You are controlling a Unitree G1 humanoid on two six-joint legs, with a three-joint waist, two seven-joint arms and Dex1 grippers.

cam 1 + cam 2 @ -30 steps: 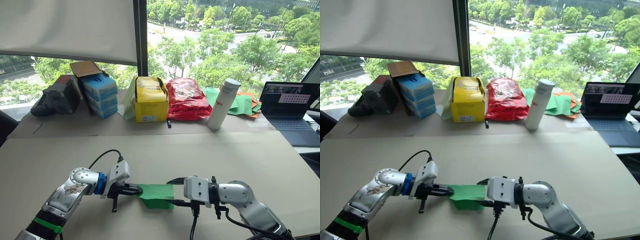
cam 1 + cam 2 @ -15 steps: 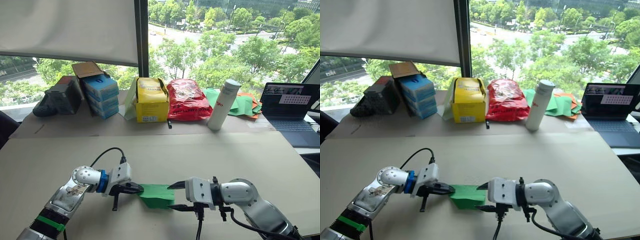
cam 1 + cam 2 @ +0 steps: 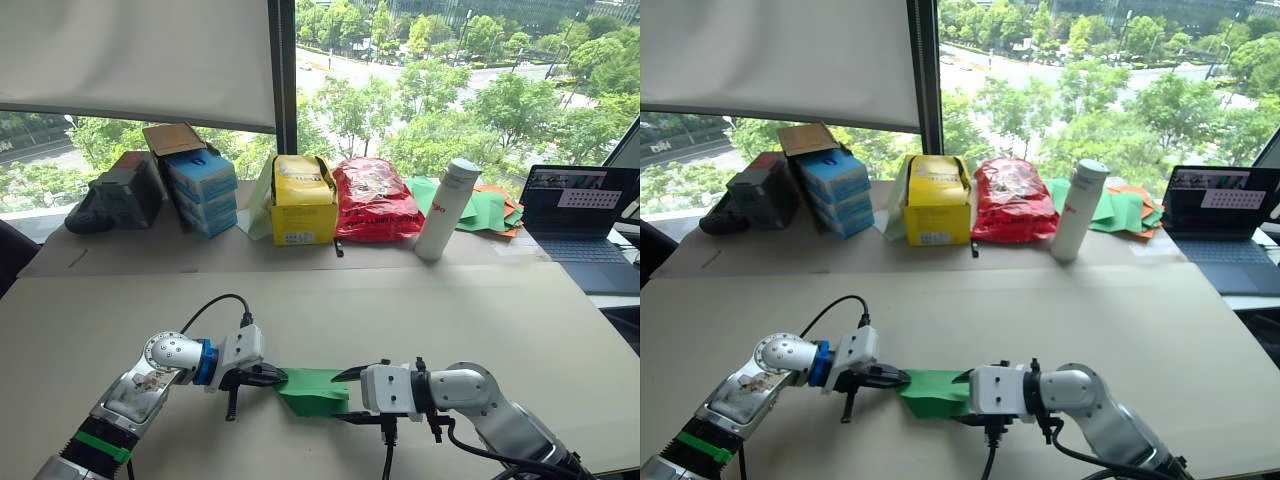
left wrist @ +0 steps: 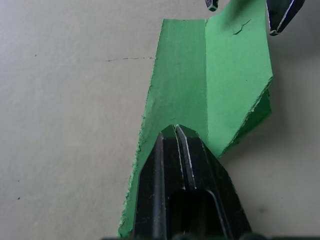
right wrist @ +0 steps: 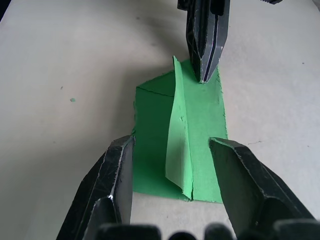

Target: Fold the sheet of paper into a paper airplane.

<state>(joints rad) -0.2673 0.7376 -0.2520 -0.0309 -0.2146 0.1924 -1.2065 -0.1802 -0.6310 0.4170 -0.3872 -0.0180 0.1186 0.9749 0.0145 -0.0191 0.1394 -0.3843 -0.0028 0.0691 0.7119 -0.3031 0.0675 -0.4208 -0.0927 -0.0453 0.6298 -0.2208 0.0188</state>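
right claw (image 3: 342,395) now straddles the paper (image 3: 314,390), its two fingers spread wide to either side of the sheet's near end; half a second ago it sat a little farther to three o'clock, so it has slid in toward nine o'clock, closing on the sheet. its fingers are apart with nothing between the pads yet. in the right wrist view a raised flap stands along the paper's middle crease, between the fingers.

left claw (image 3: 272,377) is pinched shut on the paper's nine o'clock end, holding it where it held it before; the left wrist view shows its tips together over the green edge.

paper lies on the table (image 3: 480,310), near the middle of its six o'clock edge, between the two claws, a partly folded wedge with one crease running along it.

judging by this, the right claw is lining up to take or press the standing flap, so the next fold is about to start. at twelve o'clock, well apart, stand a yellow box (image 3: 302,200), a red bag (image 3: 373,198) and a bottle (image 3: 446,208).
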